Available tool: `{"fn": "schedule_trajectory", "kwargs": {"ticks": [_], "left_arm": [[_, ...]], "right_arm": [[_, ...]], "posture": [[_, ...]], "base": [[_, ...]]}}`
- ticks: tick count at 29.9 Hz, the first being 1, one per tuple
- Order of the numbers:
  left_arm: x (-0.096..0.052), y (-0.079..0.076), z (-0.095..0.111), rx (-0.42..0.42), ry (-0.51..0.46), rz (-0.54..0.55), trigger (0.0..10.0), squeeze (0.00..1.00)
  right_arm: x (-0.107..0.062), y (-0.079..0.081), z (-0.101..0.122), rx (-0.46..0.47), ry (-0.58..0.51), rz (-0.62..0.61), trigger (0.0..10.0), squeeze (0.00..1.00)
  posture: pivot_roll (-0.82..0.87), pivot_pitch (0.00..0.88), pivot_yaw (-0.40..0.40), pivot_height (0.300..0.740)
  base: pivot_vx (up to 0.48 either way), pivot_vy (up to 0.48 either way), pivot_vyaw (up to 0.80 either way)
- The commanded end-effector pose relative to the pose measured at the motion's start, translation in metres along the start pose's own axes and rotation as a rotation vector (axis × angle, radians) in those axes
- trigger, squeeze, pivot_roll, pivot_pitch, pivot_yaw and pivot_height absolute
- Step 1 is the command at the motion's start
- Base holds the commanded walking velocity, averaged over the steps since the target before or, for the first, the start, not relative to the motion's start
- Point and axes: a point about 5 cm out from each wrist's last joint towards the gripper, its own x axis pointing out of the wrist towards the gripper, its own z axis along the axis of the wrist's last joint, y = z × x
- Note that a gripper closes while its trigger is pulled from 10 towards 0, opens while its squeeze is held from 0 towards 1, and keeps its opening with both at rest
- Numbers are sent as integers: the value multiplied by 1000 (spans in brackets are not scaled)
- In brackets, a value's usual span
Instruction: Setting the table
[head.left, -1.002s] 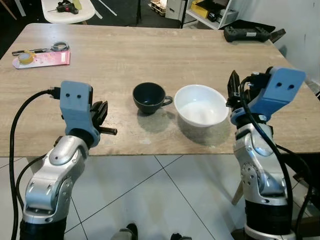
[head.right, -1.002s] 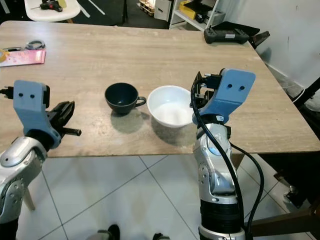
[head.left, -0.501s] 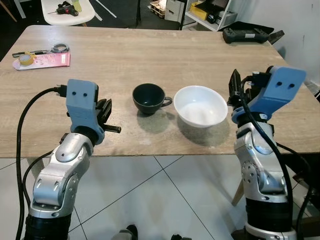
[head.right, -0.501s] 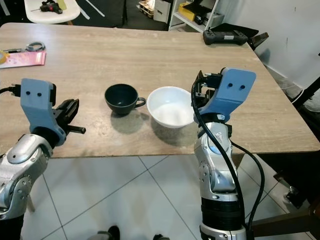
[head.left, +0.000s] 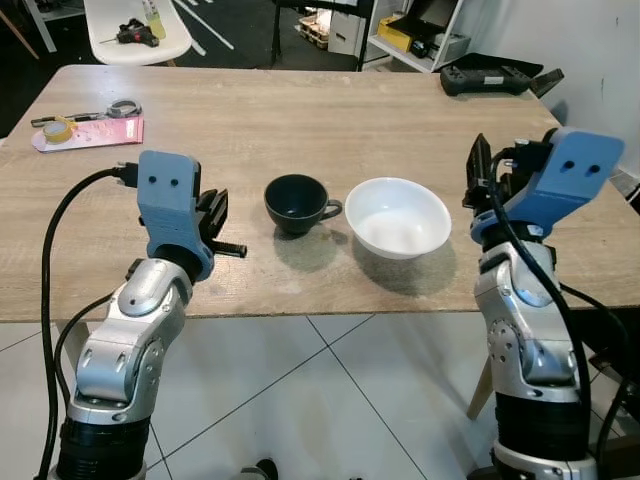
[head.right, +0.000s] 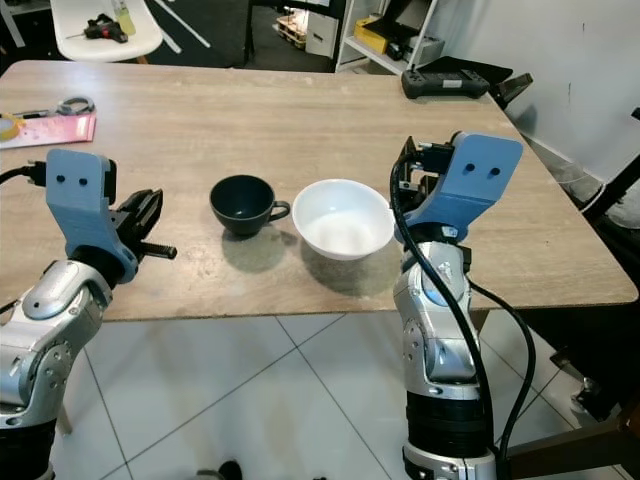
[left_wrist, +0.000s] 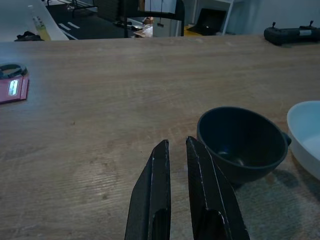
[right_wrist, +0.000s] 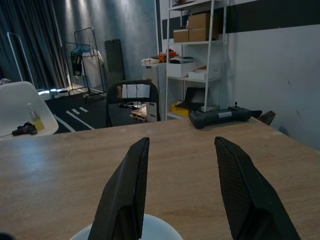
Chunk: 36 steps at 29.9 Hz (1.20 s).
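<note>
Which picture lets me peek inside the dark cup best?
The left wrist view: the dark cup is close, its inside bottom visible. Both eye views show it whole but smaller, with its handle pointing at the white bowl.

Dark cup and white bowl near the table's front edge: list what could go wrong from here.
1. The left end effector, fingers nearly shut, sits low over the table right beside the dark cup; pushing forward could shove or tip the cup instead of gripping it.
2. The cup's handle points at the white bowl, with little gap; a nudged cup may knock the bowl.
3. The right end effector is open low, right beside the bowl; a misjudged move could tilt the bowl toward the table edge.
</note>
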Motion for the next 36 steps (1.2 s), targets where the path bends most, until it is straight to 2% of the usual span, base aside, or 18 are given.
{"fn": "schedule_trajectory", "kwargs": {"ticks": [1, 12, 20, 27, 36], "left_arm": [[1, -1, -3, 3, 7, -6, 10000, 0], [0, -1, -6, 1, 7, -1, 10000, 0], [-4, -1, -11, 18, 20, -11, 10000, 0], [-7, -6, -7, 37, -14, -37, 10000, 0], [-4, -7, -5, 46, -28, -45, 10000, 0]], "right_arm": [[0, -4, -1, -12, -1, -14, 10000, 0], [0, -5, -4, -8, 5, -17, 10000, 0], [-6, -7, -16, 22, 70, -20, 10000, 0], [-11, -11, -28, -40, 95, 16, 10000, 0], [-11, -11, -32, -45, 102, 25, 10000, 0]], "posture": [[28, 71, 56, 740], [33, 73, 51, 740], [33, 77, 48, 740], [46, 69, 50, 740], [46, 59, 51, 740]], "base": [[0, 0, 0], [0, 0, 0], [0, 0, 0], [0, 0, 0], [0, 0, 0]]}}
